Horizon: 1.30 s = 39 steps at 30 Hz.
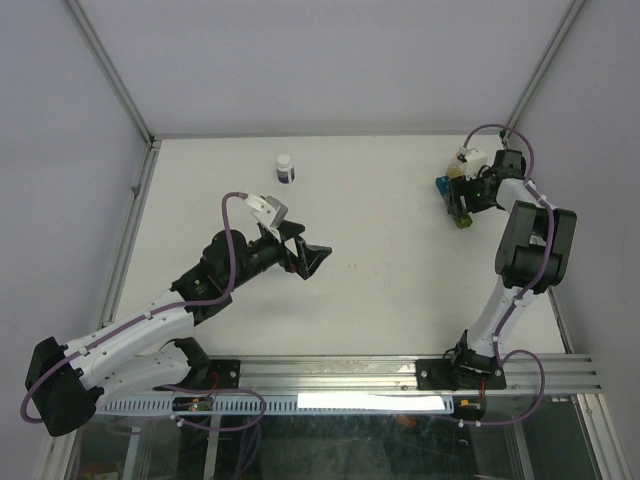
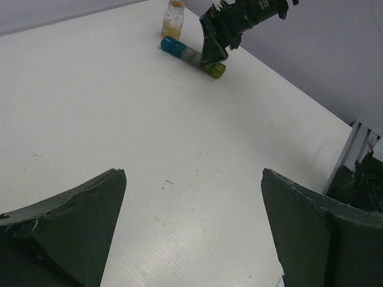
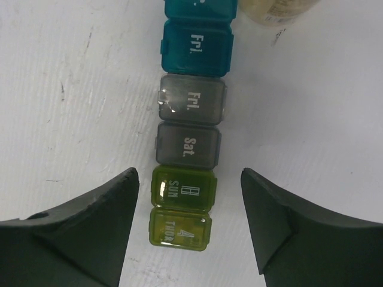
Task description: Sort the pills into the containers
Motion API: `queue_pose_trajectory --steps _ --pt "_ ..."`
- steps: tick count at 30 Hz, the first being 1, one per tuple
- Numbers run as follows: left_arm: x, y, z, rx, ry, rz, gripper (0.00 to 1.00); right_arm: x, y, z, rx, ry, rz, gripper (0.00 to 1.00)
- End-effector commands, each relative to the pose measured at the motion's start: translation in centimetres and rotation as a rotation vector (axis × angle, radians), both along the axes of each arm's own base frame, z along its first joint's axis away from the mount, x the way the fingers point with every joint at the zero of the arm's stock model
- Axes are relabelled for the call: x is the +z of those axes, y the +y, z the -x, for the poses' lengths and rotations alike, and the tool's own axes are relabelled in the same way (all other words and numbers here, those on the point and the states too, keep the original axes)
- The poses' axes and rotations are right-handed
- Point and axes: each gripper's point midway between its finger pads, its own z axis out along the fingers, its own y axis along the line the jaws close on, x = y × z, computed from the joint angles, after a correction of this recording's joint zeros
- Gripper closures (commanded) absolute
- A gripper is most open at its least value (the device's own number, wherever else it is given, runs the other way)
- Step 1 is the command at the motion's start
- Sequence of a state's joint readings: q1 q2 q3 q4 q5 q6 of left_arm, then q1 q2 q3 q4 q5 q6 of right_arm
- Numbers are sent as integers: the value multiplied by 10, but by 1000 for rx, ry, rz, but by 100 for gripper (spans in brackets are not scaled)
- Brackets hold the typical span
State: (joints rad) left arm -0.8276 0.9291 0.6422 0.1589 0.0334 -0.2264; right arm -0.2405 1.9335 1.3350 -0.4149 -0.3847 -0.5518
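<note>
Right hand [image 3: 190, 179] astride the containers [image 3: 190, 107]

The right pincer [image 3: 188, 174] straddles the yellow-green end of the containers [image 3: 190, 119], leaving a narrow strip of bare bench [image 1: 390, 230] between each finger and the row. A vial [image 3: 276, 11] crowds the teal end. The bench ahead of the wide-open left pincer [image 2: 192, 173] is unobstructed; a white-capped bottle [image 1: 285, 168] stands beyond it.
</note>
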Motion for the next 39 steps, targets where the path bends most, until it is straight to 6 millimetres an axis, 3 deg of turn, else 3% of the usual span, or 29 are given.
queue_pose_trajectory --steps 1,15,21,26,33,39 --pt "19 1 -6 13 -42 52 1 14 -7 -18 -21 -50 17 30" --pt "19 1 -2 -1 -24 72 1 1 3 -10 29 -5 31 55" --pt "17 -1 6 -44 -32 77 1 5 26 12 146 -7 12 66" --pt "15 -10 34 -218 -138 62 1 18 66 49 326 -40 9 68" --pt "8 -13 78 -414 -383 71 1 13 153 129 718 -39 30 68" --pt "-26 -22 98 -474 -515 -27 2 0 222 198 1098 -87 62 68"
